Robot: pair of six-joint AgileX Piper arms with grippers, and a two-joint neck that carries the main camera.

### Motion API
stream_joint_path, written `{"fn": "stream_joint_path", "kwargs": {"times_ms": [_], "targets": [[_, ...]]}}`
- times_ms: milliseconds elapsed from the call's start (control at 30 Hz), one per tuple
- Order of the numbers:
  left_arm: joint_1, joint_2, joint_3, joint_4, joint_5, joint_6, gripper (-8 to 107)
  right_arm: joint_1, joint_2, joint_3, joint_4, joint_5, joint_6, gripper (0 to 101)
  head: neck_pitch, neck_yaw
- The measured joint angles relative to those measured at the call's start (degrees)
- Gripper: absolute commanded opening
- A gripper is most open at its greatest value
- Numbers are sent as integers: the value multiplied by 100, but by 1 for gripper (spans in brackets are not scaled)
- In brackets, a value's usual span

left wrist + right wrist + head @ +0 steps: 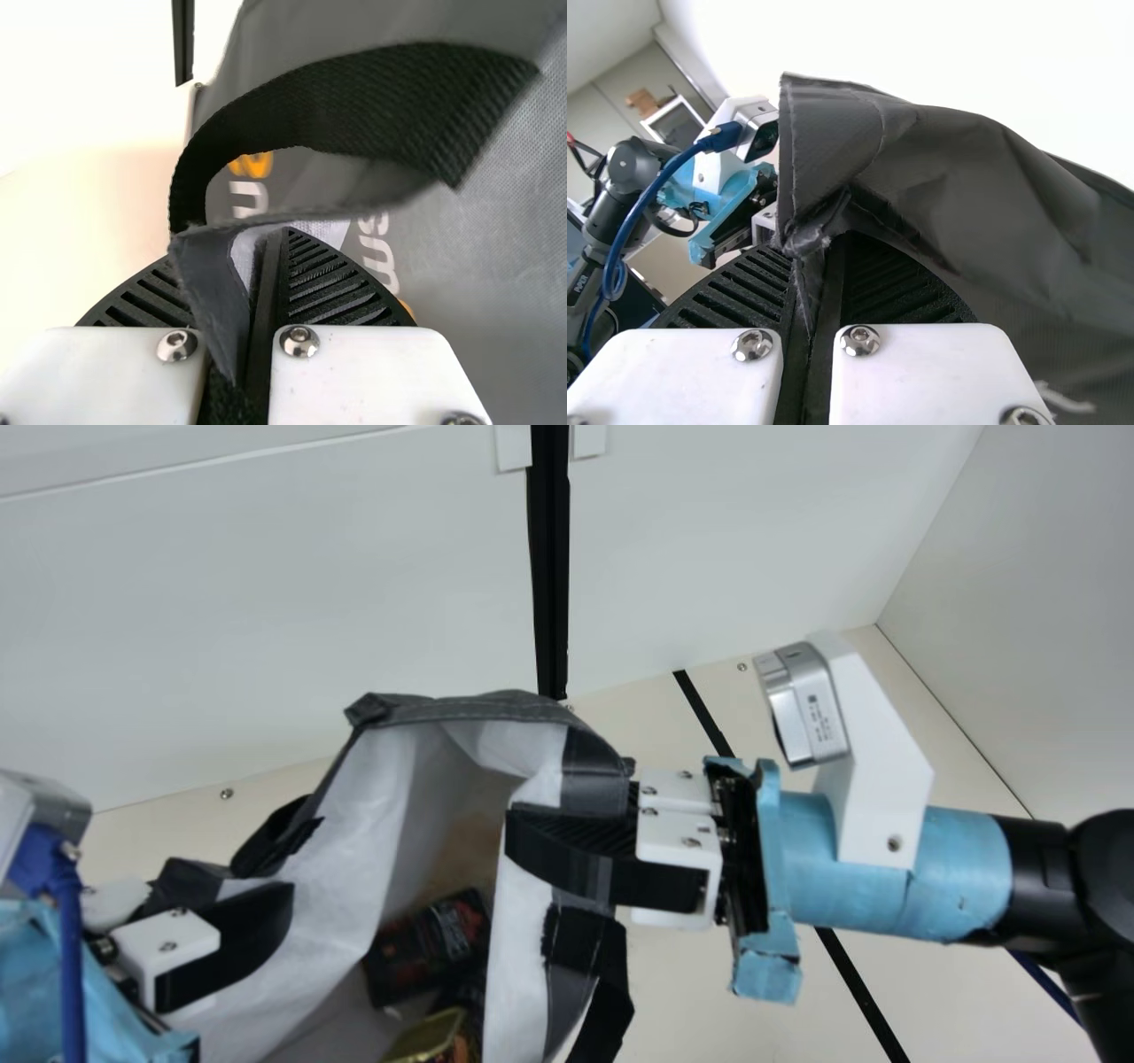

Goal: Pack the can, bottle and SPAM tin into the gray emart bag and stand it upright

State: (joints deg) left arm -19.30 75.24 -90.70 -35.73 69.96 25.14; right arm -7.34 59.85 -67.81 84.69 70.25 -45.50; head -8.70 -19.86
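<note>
In the main view the gray bag (523, 974) is held mouth-up between both arms, its white lining showing. Inside lie a dark printed package (430, 943) and, lower, a tin with a gold rim (425, 1038). My left gripper (266, 921) pinches the bag's left rim; in the left wrist view the left gripper (266, 292) is shut on gray rim fabric, beside a black strap (354, 106) and the bag's printed side (478, 266). My right gripper (567, 833) clamps the right rim; in the right wrist view the right gripper (815, 292) is shut on the bag's edge (957, 168).
Behind the bag rises a white wall (266, 620) with a black vertical strip (551, 567). The cream table (735, 992) with black tape lines (855, 983) spreads below and beyond the right arm. A side wall (1019, 646) stands at the right.
</note>
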Motion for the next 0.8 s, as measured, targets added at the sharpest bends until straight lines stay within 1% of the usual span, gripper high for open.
{"fn": "stream_joint_path", "kwargs": {"times_ms": [300,467,533,633,800], "targets": [[-488,-85,42,222,1,-201,-8,-17,-401,-295,-623,28,817,0,0,-9],[-652,-14,57,235,-9,-177,-8,20,-462,-438,-1050,6,1105,0,0,-9],[-675,56,91,208,-9,-140,-8,44,-462,-453,-1209,-62,1150,0,0,0],[-691,195,117,87,-24,-43,-8,104,-448,-438,-1595,-80,1139,0,0,-9],[-620,500,91,-96,-13,196,-8,84,-314,-364,-2255,-71,866,0,0,-9]]}}
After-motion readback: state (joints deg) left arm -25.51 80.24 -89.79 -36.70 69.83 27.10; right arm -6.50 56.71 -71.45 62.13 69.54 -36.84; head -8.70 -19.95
